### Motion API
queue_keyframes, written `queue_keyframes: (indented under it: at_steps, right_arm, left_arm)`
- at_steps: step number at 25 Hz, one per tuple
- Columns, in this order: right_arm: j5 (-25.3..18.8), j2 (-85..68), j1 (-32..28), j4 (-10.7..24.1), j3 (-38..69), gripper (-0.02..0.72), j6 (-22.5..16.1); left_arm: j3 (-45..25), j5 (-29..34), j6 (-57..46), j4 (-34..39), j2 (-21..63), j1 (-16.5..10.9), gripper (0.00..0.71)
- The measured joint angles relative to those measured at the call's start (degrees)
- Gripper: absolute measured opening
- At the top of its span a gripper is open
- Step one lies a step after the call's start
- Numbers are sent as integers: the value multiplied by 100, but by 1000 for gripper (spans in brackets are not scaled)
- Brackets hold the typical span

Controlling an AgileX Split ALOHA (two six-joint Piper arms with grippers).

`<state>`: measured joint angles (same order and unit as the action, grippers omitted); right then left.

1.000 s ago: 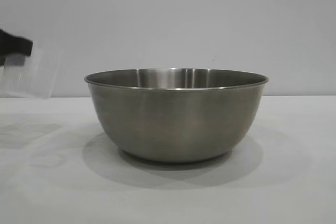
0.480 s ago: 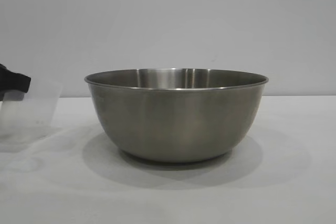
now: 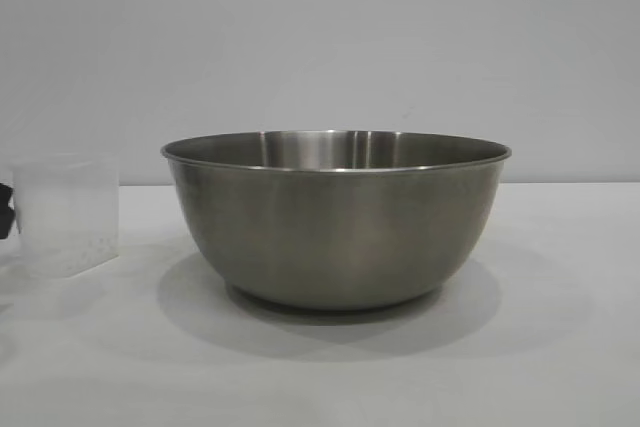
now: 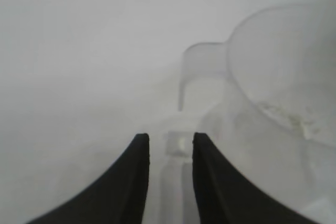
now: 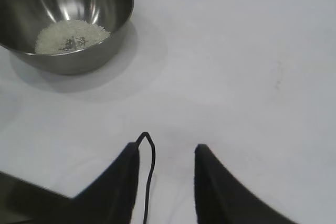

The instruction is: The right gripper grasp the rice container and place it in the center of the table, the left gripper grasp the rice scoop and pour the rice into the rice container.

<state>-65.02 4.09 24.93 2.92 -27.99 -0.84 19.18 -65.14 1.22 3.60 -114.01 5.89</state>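
The left gripper (image 4: pixel 168 153) has its black jaws narrowly parted just short of the hooked handle of the small clear plastic rice scoop (image 3: pixel 66 213), which stands upright on the white table (image 3: pixel 560 347) beside the big round steel rice container (image 3: pixel 336 217). A few grains cling inside the scoop. The right gripper (image 5: pixel 164 166) hangs spread and empty, well apart from the container, where the off-white rice (image 5: pixel 71 36) lies.

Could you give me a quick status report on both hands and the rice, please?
Left hand near rice scoop handle, scoop upright on table. Right hand open, clear. Rice in rice container.
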Motion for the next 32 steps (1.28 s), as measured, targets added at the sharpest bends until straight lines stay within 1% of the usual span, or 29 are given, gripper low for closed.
queue_keyframes:
  at_steps: [3,5,7,10,12,15,19,20,21,23,27,29,31,32]
  right_arm:
    - [0,0,0,0,0,242,0]
    - [0,0,0,0,0,242,0]
    - [0,0,0,0,0,242,0]
    - [0,0,0,0,0,242,0]
    - [0,0,0,0,0,242,0]
    - [0,0,0,0,0,242,0]
    - [0,0,0,0,0,242,0]
    - [0,0,0,0,0,242,0]
    - [0,0,0,0,0,242,0]
    - [0,0,0,0,0,242,0]
    - [0,0,0,0,0,242,0]
    - [0,0,0,0,0,242,0]
    - [0,0,0,0,0,242,0]
    - [0,0,0,0,0,242,0]
  left_arm:
    - [-23,0,-158,-11,141,-209,166]
    - [-23,0,-305,0,208,-478,166]
    - [-23,-4,-388,100,208,-942,166]
    - [-23,-4,-399,630,217,-1716,166]
    - [-12,-4,-370,1036,275,-1937,166]
    - [79,-4,-388,1319,500,-1978,166]
    - [247,11,-412,1469,1021,-1978,166]
    - [315,95,-412,1564,1201,-1978,207]
    - [366,245,-412,1641,1393,-1978,184]
    - [417,559,-412,1701,1777,-1964,184]
    - [430,1662,-634,1724,2867,-1730,184]
    - [430,2545,-800,1737,3629,-1550,184]
    - [430,3504,-1176,1748,4447,-1361,184]
    - [419,3873,-1345,1762,4851,-1286,184]
